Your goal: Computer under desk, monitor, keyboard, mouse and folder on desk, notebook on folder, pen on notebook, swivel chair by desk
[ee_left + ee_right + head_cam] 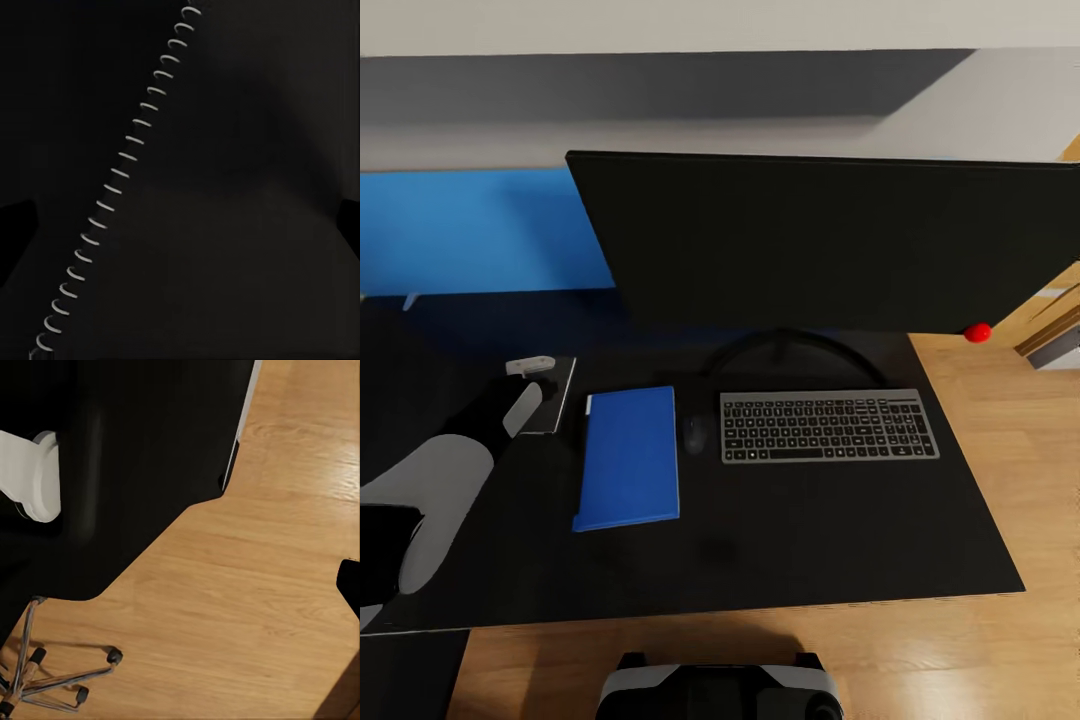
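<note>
Both left fingers (15,225) spread wide above the spiral notebook (187,225).

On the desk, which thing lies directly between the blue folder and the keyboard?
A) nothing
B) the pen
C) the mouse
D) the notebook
C: in the head view the dark mouse sits on the desk in the gap between the blue folder and the keyboard, while the notebook lies on the folder's other side.

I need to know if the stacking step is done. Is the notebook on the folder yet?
Not yet. The blue folder lies bare on the desk beside the mouse; the spiral notebook lies apart, under the left gripper.
</note>
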`<state>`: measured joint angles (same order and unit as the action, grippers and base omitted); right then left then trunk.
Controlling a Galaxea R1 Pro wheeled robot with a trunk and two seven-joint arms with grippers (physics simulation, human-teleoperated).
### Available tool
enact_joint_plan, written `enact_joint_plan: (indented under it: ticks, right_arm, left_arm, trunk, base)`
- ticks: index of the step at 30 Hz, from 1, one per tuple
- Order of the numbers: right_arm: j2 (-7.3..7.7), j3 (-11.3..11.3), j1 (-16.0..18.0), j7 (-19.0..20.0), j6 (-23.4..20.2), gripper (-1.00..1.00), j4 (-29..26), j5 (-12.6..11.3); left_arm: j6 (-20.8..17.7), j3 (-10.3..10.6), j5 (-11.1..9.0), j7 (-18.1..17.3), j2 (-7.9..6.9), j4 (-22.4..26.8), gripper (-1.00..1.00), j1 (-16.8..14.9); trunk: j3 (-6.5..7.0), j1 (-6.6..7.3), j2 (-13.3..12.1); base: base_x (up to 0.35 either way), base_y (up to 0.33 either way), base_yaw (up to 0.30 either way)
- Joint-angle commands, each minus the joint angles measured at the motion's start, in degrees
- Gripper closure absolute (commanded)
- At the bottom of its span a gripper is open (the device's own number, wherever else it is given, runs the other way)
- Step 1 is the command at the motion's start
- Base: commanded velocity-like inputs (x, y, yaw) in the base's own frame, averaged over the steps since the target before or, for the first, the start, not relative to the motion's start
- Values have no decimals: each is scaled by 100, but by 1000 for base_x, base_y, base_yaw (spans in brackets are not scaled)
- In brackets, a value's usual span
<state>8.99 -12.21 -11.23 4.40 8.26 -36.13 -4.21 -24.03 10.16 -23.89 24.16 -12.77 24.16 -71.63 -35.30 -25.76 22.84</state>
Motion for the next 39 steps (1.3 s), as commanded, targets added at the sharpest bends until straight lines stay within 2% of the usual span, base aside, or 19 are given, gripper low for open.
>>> enact_joint_plan:
  ticks: [1, 31, 39]
  right_arm:
    - [6, -19, -2, 9, 10, -100, -7, -45]
    - [8, -10, -2, 9, 9, -100, -8, -53]
    - [8, -10, -2, 9, 9, -100, -8, -53]
  left_arm:
    - [-21, 48, -129, 39, -6, -210, -100, 1]
    - [-6, 47, -151, 52, -10, -192, -100, 5]
    - [-13, 47, -153, 30, -7, -192, -100, 1]
  trunk:
    - [-8, -2, 8]
    - [-86, -2, 8]
    - [-86, -2, 8]
  base:
    - [-263, 0, 0]
    - [-93, 0, -4]
    - [-238, 0, 0]
